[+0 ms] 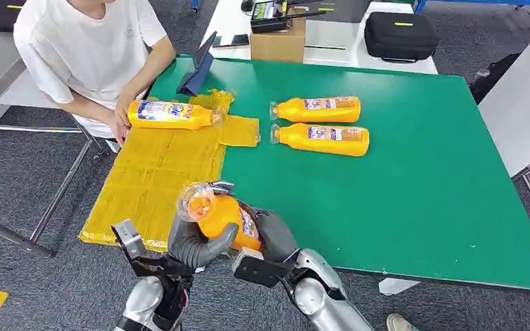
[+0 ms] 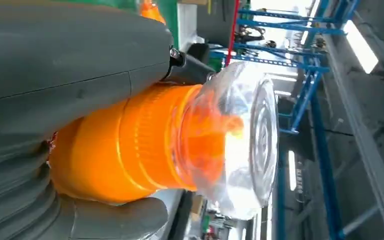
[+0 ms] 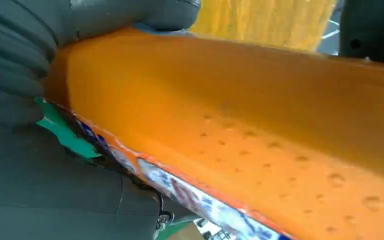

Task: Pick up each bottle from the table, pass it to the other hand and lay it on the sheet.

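Note:
An orange bottle (image 1: pixel 219 215) with a clear cap is held up near the table's front edge, cap pointing up and left. My left hand (image 1: pixel 197 243) wraps its neck end, and my right hand (image 1: pixel 270 234) grips its body from the right. In the left wrist view the bottle (image 2: pixel 150 145) fills the grasp of the left hand (image 2: pixel 55 100). The right wrist view has the bottle's orange side (image 3: pixel 260 140) against the right hand (image 3: pixel 35 150). Two more orange bottles (image 1: pixel 317 109) (image 1: pixel 323 138) lie on the green table (image 1: pixel 414 193). Another bottle (image 1: pixel 170 114) lies on the yellow sheet (image 1: pixel 155 179).
A person sits at the far left with a hand (image 1: pixel 119 124) beside the bottle on the sheet. A tablet (image 1: pixel 200 67) stands at the table's back left, a cardboard box (image 1: pixel 279 38) and a black case (image 1: pixel 400 36) behind. The table's right half is bare green.

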You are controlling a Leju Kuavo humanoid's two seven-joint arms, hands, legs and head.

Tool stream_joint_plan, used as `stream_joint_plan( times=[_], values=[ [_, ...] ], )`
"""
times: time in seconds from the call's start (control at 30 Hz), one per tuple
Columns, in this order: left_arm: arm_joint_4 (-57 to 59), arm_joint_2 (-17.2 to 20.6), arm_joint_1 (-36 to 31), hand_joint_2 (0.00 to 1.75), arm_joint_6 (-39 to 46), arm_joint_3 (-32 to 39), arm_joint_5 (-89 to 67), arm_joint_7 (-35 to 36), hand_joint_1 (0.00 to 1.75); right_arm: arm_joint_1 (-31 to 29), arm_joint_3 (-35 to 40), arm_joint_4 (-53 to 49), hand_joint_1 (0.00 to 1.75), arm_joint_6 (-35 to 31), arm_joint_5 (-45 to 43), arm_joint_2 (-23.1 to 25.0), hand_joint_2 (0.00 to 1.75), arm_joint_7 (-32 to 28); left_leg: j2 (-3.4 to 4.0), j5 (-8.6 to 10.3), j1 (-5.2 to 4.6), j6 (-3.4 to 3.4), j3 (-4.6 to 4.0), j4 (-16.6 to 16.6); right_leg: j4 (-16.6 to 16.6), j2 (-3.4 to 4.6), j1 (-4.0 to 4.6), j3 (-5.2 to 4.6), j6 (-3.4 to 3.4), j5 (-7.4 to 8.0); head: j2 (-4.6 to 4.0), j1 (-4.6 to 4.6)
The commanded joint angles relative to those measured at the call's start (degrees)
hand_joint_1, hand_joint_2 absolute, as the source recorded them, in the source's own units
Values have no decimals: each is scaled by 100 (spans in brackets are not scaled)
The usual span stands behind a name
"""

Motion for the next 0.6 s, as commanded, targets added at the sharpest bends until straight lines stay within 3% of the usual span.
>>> stream_joint_plan(
  times=[0.03,0.27,0.6],
  values=[
    [620,111,-122,175,-130,-247,-243,240,175,-326,464,116,175,-90,93,-71,175,-17,12,-5,-1,-4,17,-4,-3,7,1,14,-6,-3,0,2],
    [832,93,-159,175,-1025,-226,957,515,175,-77,380,-572,175,-274,-184,-45,175,-620,16,-11,0,-6,25,-3,-1,9,2,21,-11,-8,0,0],
    [784,-31,-206,175,-1061,-93,1716,721,175,10,232,-755,175,-487,-331,-1,175,-714,14,-7,-1,-4,13,-1,1,9,0,11,-6,-4,0,2]
  ],
)
